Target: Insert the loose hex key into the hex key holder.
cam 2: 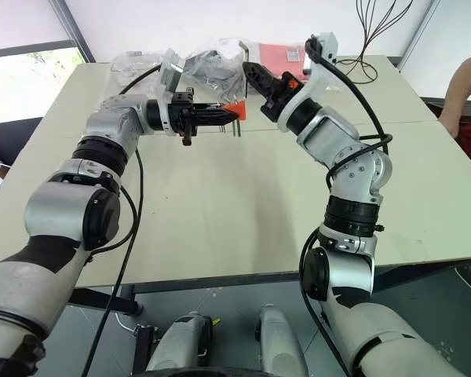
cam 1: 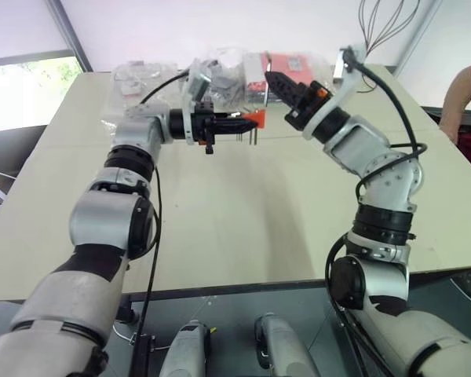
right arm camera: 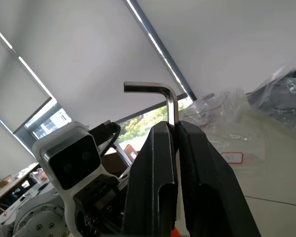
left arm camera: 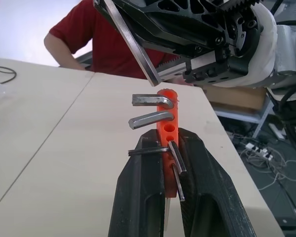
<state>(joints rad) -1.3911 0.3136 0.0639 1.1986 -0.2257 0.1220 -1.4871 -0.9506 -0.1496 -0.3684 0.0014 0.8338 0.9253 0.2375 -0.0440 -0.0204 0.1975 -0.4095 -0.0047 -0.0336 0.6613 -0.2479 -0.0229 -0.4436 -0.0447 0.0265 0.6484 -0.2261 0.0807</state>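
Left eye view: we are holding both arms raised above the beige table (cam 1: pixel 243 228), well clear of the plastic packets (cam 1: pixel 220 67) at its far edge. Our left gripper (left arm camera: pixel 170 148) is clamping the orange hex key holder (left arm camera: pixel 167 126); our right gripper (right arm camera: pixel 174 129) is pinching the loose hex key (right arm camera: pixel 158 94) just beside the holder's top. We are judging the free holes small, so a slight tilt could jam the key, twist it in the pinch, or drop it.
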